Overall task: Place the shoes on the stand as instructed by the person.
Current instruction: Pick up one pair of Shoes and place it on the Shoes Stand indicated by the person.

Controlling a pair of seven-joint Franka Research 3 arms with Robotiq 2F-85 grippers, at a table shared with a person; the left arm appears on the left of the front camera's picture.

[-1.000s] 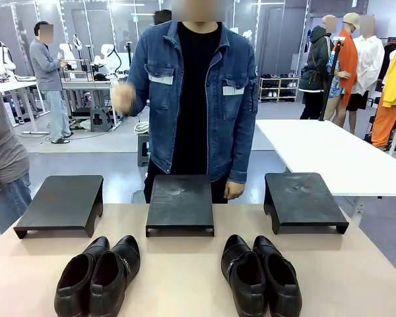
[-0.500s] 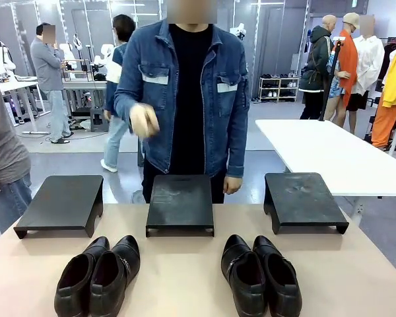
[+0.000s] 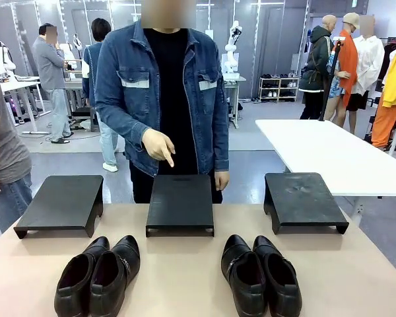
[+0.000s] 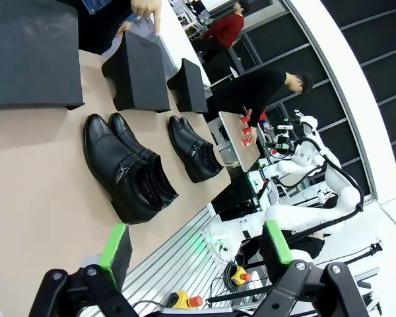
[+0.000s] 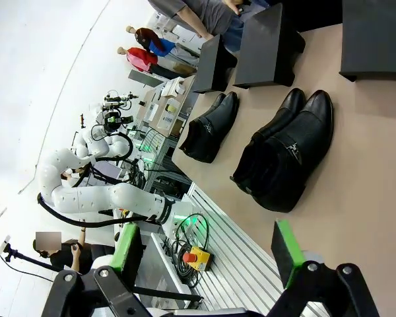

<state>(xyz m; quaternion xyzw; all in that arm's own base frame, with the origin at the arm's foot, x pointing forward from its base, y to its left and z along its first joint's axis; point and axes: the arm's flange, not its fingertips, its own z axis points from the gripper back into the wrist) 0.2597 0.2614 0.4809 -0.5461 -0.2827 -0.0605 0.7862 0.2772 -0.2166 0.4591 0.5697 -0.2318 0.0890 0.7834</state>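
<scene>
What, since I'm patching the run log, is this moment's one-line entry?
person: hand points down toward middle stand | left shoe pair, right shoe pair: on table, none on a stand | jaws: both open, empty

Both pairs of shoes are glossy black, the left pair and the right pair alike, with pale shine on the toes. Behind them the left stand, middle stand and right stand are matt black. The right one's top looks a touch greyer, scuffs or glare, hard to say from here. The table is a plain light tan. The person wears a blue denim jacket with pale grey pocket flaps over a black T-shirt. The left gripper and right gripper are black, with bright green pads. The side table is white.
</scene>
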